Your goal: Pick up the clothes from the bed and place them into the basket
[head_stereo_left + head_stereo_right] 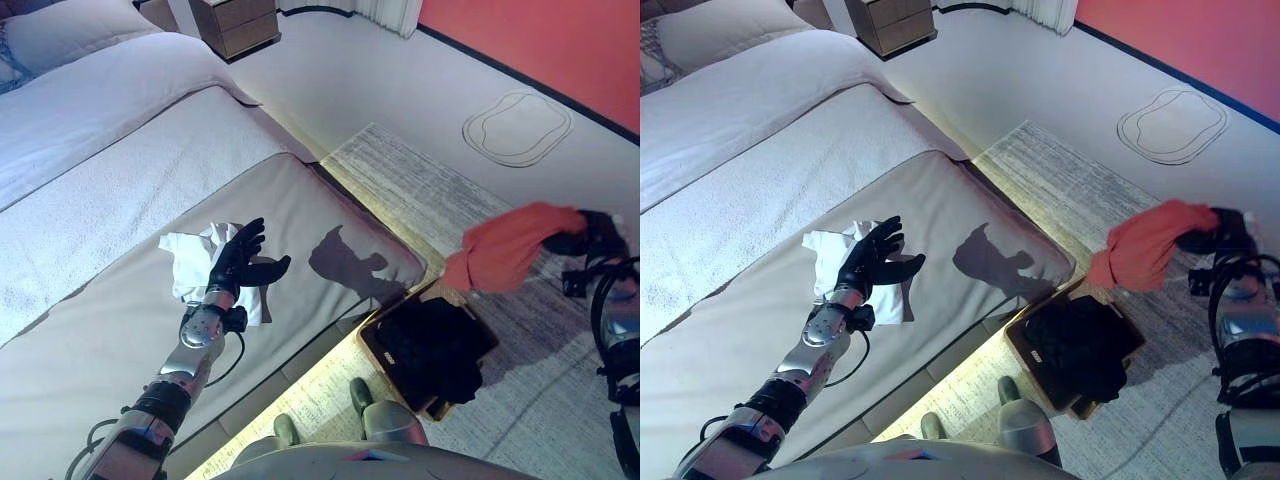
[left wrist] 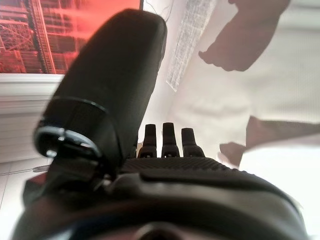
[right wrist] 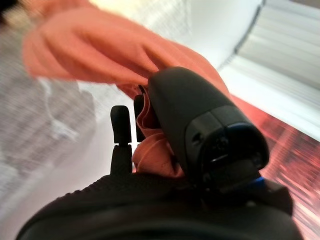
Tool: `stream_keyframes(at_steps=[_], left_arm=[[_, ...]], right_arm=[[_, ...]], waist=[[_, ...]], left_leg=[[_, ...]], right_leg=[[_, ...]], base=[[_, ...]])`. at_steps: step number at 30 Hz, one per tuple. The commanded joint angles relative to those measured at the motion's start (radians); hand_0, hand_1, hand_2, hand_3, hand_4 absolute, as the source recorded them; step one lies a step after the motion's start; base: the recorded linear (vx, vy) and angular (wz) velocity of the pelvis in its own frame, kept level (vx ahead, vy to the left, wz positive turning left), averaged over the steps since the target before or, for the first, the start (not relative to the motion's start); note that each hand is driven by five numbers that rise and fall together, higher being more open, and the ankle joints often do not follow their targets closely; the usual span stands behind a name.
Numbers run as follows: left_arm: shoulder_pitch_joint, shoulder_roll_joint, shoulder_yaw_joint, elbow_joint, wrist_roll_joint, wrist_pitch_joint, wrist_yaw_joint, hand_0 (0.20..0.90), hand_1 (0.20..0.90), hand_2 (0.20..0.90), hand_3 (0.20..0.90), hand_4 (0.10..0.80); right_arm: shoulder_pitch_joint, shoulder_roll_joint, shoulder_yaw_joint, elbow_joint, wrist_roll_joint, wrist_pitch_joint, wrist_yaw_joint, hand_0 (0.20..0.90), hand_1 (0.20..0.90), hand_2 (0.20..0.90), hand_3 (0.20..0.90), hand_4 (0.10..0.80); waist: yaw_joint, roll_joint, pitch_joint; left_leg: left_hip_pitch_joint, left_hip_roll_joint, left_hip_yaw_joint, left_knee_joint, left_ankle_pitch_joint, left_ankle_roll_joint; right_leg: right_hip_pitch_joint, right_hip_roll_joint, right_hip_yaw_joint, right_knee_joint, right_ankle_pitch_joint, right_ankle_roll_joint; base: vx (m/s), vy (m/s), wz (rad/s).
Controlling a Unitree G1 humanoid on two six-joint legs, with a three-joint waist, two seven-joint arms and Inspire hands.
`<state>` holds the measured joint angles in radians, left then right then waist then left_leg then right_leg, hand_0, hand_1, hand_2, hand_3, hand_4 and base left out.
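Observation:
My right hand (image 1: 585, 236) is shut on an orange garment (image 1: 510, 248) and holds it in the air, to the right of and above the basket (image 1: 372, 340). In the right wrist view the thumb (image 3: 192, 120) pinches the orange cloth (image 3: 100, 55). The basket stands on the floor by the bed's foot and holds dark clothes (image 1: 440, 345). A white garment (image 1: 195, 258) lies crumpled on the grey bed cover (image 1: 310, 215). My left hand (image 1: 240, 258) is open, fingers straight, just above the white garment's right side.
The bed (image 1: 120, 170) has a white duvet and a pillow (image 1: 60, 30) at the far left. A wooden nightstand (image 1: 235, 22) stands at the back. A striped grey rug (image 1: 450, 200) lies under the basket. A red wall (image 1: 540, 40) is at the far right.

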<state>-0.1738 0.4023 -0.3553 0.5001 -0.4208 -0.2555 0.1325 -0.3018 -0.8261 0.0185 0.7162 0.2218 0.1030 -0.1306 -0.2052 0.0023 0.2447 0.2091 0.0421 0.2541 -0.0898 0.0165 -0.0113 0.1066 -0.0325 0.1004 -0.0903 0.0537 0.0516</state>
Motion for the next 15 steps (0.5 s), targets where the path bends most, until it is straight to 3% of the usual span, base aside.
stream_keyframes(at_steps=[1,15], left_arm=[[-0.047,0.01,-0.003,0.033,0.054,-0.057,0.009,0.9,0.9,0.9,0.9,0.8],[-0.051,0.01,-0.022,0.056,0.051,-0.077,-0.009,0.9,0.9,0.9,0.9,0.8]], right_arm=[[-0.067,-0.012,0.023,0.057,-0.03,-0.102,0.028,0.3,0.3,0.3,0.2,0.1],[-0.079,0.106,0.07,0.245,-0.065,-0.119,0.011,0.3,0.3,0.3,0.2,0.1]], waist=[[0.022,-0.036,-0.141],[0.051,-0.009,-0.127]], left_leg=[[-0.032,0.028,0.01,0.062,-0.133,-0.002],[-0.04,0.023,-0.004,0.052,-0.126,-0.001]], right_leg=[[-0.087,-0.022,0.009,0.07,-0.011,0.042],[-0.096,-0.031,-0.016,0.063,-0.002,0.049]], base=[[0.021,-0.066,-0.02],[0.0,-0.011,0.0]])
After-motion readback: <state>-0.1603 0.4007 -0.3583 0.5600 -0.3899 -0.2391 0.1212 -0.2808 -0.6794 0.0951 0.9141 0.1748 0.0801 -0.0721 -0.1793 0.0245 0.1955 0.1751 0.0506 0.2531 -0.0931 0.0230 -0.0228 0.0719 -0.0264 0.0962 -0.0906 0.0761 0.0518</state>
